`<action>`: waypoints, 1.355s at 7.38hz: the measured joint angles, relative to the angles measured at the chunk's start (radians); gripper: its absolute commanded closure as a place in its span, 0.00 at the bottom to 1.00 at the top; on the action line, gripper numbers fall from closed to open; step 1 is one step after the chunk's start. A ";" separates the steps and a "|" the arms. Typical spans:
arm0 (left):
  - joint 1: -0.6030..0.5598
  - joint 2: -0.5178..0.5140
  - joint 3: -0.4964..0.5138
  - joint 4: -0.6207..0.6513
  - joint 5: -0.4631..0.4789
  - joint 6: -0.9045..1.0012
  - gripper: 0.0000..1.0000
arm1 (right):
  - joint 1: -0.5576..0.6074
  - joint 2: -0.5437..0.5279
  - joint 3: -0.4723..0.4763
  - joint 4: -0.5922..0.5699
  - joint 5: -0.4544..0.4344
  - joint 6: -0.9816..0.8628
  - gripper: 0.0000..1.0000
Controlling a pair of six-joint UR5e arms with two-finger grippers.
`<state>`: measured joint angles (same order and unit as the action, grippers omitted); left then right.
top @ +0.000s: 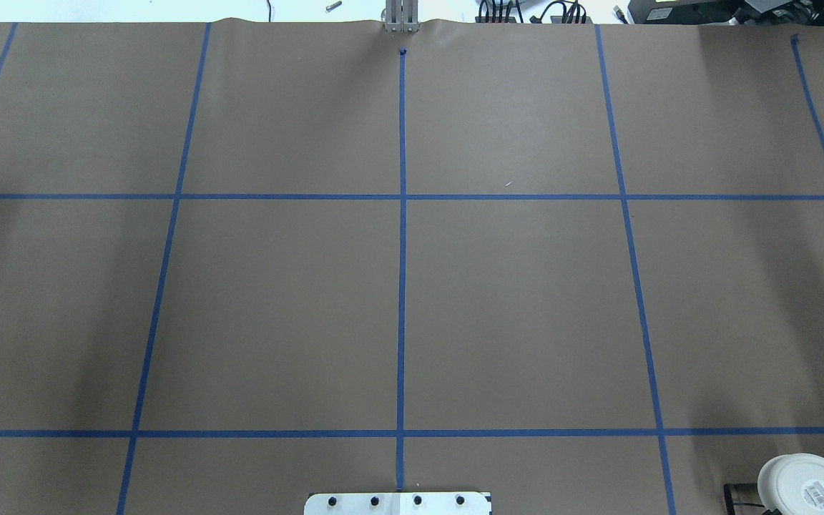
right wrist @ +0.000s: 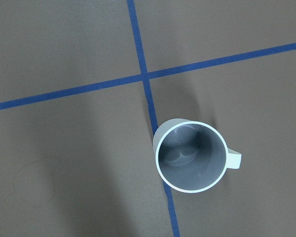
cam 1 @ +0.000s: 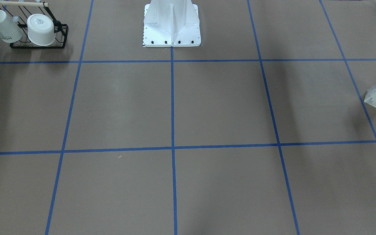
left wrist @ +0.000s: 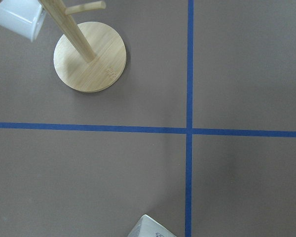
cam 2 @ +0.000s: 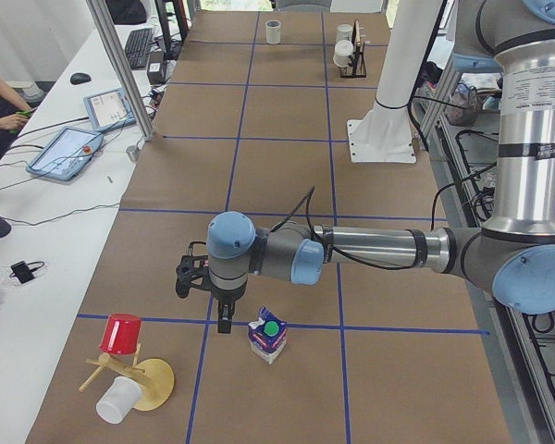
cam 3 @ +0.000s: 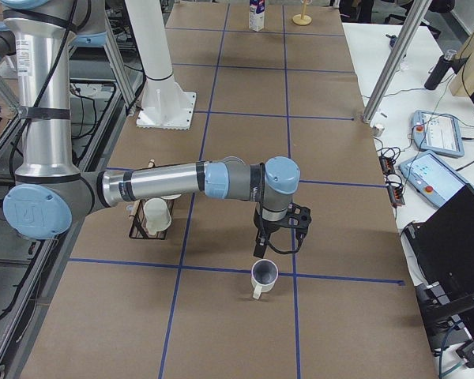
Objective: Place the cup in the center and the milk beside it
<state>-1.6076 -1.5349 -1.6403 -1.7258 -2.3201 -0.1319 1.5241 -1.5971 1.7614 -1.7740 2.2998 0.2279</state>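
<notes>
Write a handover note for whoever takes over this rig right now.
Left gripper: hangs beside the milk, not on it; open or shut cannot be told.
Right gripper: hangs just above the cup, not on it; open or shut cannot be told.
Milk: upright near the table's left end.
Cup: upright on a tape line near the right end.
Done: nothing; neither is at the center.
Left: cup onto the center, milk beside it.

The cup and the milk at opposite ends of the worktop
The cup stands on a tape line midway along the right end edge, the rack toward the robot-side corner there. The milk stands near the left end edge, the mug tree beside it toward the operators' corner.
</notes>
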 measured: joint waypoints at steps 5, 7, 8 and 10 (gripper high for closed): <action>0.000 0.005 -0.020 0.000 0.001 0.000 0.01 | 0.004 0.002 -0.026 0.000 0.000 0.001 0.00; 0.000 0.005 -0.025 0.000 0.002 0.000 0.01 | 0.003 0.003 -0.026 0.001 0.000 0.002 0.00; 0.000 0.006 -0.025 0.000 0.002 -0.001 0.01 | 0.002 0.003 -0.026 0.001 0.000 0.002 0.00; -0.001 0.007 -0.025 0.000 0.002 -0.001 0.01 | 0.002 0.004 -0.026 0.001 0.000 0.002 0.00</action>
<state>-1.6083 -1.5284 -1.6657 -1.7257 -2.3179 -0.1330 1.5265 -1.5931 1.7349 -1.7730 2.2994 0.2301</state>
